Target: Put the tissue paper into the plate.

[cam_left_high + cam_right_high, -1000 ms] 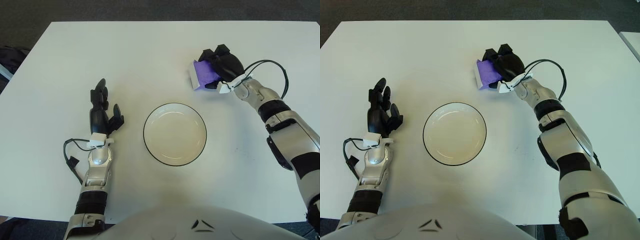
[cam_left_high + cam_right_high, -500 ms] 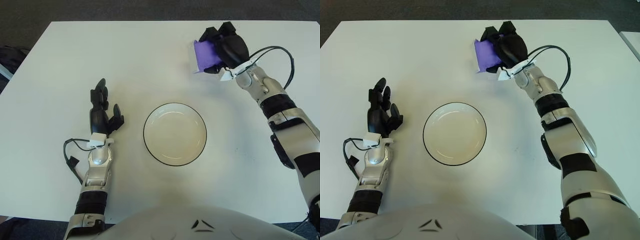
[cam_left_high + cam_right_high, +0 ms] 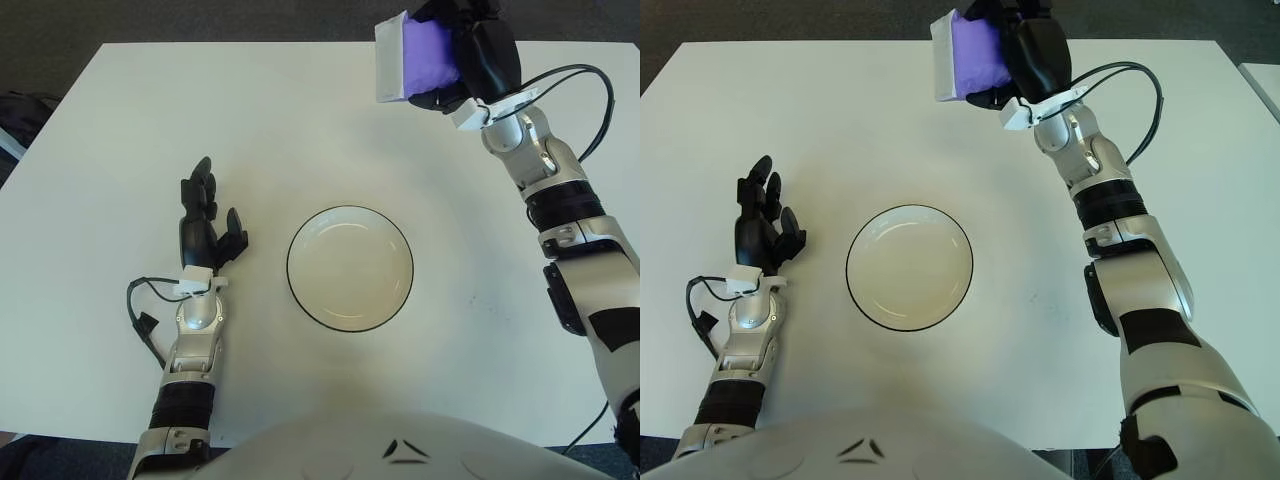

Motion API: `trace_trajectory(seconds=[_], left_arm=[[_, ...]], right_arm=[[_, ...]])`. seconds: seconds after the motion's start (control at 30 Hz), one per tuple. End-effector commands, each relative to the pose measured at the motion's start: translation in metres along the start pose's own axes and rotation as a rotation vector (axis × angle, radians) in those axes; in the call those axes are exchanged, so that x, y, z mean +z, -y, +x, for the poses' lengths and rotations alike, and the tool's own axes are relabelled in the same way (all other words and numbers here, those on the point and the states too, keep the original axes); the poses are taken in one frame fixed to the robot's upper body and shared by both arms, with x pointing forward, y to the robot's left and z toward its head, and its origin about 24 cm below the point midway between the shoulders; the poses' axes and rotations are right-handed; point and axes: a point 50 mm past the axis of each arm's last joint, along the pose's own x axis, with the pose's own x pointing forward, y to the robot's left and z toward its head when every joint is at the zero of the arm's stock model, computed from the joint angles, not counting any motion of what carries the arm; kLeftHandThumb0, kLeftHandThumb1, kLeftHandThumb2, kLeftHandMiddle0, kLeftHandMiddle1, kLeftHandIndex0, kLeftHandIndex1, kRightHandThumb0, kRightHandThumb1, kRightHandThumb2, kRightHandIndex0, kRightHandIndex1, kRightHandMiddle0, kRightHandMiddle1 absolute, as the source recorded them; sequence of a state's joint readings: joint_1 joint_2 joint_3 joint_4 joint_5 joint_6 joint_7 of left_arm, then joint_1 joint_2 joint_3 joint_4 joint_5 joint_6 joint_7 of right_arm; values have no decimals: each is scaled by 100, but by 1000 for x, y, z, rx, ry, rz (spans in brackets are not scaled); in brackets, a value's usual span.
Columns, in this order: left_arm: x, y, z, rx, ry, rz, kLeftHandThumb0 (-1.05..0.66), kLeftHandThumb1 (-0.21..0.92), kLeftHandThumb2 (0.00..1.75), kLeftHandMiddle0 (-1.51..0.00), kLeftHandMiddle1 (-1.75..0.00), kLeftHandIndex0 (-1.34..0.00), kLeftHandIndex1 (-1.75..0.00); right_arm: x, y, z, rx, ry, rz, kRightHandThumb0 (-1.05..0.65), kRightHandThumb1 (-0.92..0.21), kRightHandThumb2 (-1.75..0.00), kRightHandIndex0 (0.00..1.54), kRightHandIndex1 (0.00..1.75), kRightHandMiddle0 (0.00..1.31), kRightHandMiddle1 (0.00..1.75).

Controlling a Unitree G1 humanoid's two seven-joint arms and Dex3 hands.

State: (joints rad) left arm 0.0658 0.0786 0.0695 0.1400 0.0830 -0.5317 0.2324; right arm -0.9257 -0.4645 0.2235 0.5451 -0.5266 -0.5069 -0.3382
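Since the earlier frames the right hand (image 3: 470, 55) has risen from the worktop surface and travelled toward the far edge, carrying the purple tissue-paper pack with its white end panel (image 3: 415, 57) along with it. A second ago the pack sat low beside the hand on the far right part of the white rectangular worktop (image 3: 300, 120); now it is held up in the air over the far edge, showing larger and higher in both eye views. The round white plate with a thin black rim (image 3: 350, 268) has not moved and holds nothing.

The right hand's black fingers are curled around the pack from its right side, clamping it, with the white end panel facing left. The right forearm stretches from the near right up to the far side, its black cable (image 3: 590, 110) looping beside the wrist.

The left hand (image 3: 205, 225) shows left of the plate, unchanged, with its fingers spread and pointing far, holding nothing. The plate lies between the two arms, well apart from the lifted pack.
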Motion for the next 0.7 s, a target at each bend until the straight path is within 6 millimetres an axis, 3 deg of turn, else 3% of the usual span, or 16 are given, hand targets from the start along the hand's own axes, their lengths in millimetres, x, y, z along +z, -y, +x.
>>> trace_trajectory(seconds=[0.0,0.47,0.67], left_arm=[[-54,0,-71,-25,-340,50,-67,92,80,-28,-1,0,-60],[-54,0,-73,-26,-341,60,-67,92,81,-28,-1,0,-59],[-54,-1,-73,-30,-343,64,-67,92,81,-28,-1,0,-58]], right_arm=[[14,5,-5,-84,4,141,-48,-29,-135,127,175,63,175],[71,2,-40,-74,69,445,-47,-31,-132,126,175,61,175],[87,1,-53,-66,107,462,-48,-28,-135,123,175,63,175]])
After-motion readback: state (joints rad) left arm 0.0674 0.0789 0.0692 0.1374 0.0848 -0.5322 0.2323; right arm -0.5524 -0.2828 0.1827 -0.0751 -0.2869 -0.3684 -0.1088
